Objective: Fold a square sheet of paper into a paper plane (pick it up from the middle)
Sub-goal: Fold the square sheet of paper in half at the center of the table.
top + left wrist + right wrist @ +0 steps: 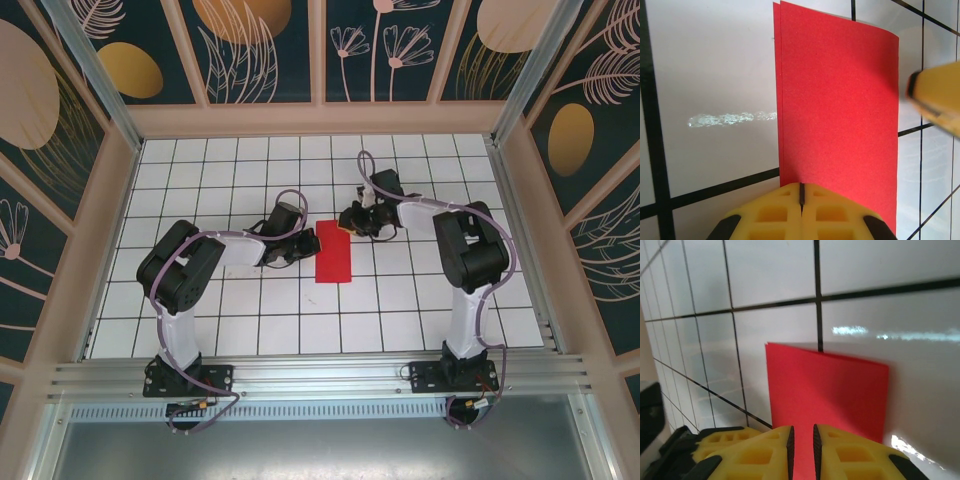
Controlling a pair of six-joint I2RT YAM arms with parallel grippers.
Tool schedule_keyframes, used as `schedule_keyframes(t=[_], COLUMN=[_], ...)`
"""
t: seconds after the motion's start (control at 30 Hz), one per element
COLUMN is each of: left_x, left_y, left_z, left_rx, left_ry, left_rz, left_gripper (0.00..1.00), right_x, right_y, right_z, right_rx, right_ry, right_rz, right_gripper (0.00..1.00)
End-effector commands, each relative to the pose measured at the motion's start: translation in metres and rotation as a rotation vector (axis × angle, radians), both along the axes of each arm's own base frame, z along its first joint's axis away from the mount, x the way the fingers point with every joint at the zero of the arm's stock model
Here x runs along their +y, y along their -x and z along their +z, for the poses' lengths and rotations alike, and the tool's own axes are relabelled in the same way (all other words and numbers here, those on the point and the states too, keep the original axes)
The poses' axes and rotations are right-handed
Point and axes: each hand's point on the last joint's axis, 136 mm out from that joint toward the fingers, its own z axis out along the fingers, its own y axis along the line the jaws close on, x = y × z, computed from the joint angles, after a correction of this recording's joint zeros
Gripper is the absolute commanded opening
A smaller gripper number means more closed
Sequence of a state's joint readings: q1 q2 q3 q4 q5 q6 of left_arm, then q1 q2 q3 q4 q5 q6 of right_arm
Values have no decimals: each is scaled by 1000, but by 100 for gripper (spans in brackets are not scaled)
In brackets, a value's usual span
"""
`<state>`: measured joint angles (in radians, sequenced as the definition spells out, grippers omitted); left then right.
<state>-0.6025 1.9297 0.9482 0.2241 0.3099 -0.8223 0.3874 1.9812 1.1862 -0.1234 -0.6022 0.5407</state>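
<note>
A: Left end effector (801, 199)?
B: Closed. Yellow fingertips pressed together, no gap. Tips sit at the 9 o'clock edge of the thin bright red sheet of paper (333, 255). Can't tell if they pinch it or just press on it.
A: Right end effector (802, 432)?
B: Slightly open. Yellow fingers a narrow slit apart, red showing through the slit. It's over the sheet's 1 o'clock corner.
A: The paper itself?
B: Folded in half into a tall rectangle, two layers showing along one edge. Lies flat near the centre of the white gridded tabletop (250, 330), between the two end effectors.
</note>
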Motion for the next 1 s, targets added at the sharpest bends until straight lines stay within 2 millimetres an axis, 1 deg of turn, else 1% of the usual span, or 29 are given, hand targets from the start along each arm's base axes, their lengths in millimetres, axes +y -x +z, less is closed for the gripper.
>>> schedule_keyframes(t=[0.0, 0.1, 0.13, 0.17, 0.3, 0.33, 0.4, 0.43, 0.57, 0.67, 0.77, 0.83, 0.9, 0.97], left_x=[36, 37, 36, 35, 35, 35, 34, 34, 36, 36, 36, 36, 35, 36], left_y=[42, 42, 41, 41, 40, 41, 40, 40, 42, 42, 41, 41, 41, 41], left_z=[-63, -64, -62, -62, -61, -62, -62, -62, -63, -65, -64, -63, -63, -64], left_rx=[180, 180, 177, 177, 172, 177, 173, 173, 177, 183, 179, 177, 176, 177], left_ry=[-187, -185, -182, -181, -175, -174, -174, -179, -185, -182, -182, -185, -181, -178], left_rz=[8, 8, 8, 8, 12, 8, 5, 4, 3, 5, 6, 7, 9, 11], left_gripper=[0, 0, 0, 0, 0, 0, 0, 0, 0, 0, 0, 0, 0, 0], right_x=[-5, -5, -4, -2, 13, 13, 9, 6, -4, -8, -7, -4, 1, 6], right_y=[9, 11, 12, 13, 23, 26, 32, 36, 50, 57, 57, 59, 66, 76], right_z=[-24, -29, -27, -23, 14, 17, 16, 12, -16, -26, -18, -4, 6, 9], right_rx=[46, 58, 57, 48, -38, -44, -45, -35, 28, 50, 37, 6, -10, -6], right_ry=[48, 63, 62, 59, -9, -15, -20, -20, 20, 33, 25, 5, -18, -31], right_rz=[-26, -21, -15, -7, 49, 43, 22, 15, -16, -21, -16, -1, 32, 61], right_gripper=[21, 21, 21, 21, 21, 21, 20, 20, 19, 19, 20, 20, 20, 20])
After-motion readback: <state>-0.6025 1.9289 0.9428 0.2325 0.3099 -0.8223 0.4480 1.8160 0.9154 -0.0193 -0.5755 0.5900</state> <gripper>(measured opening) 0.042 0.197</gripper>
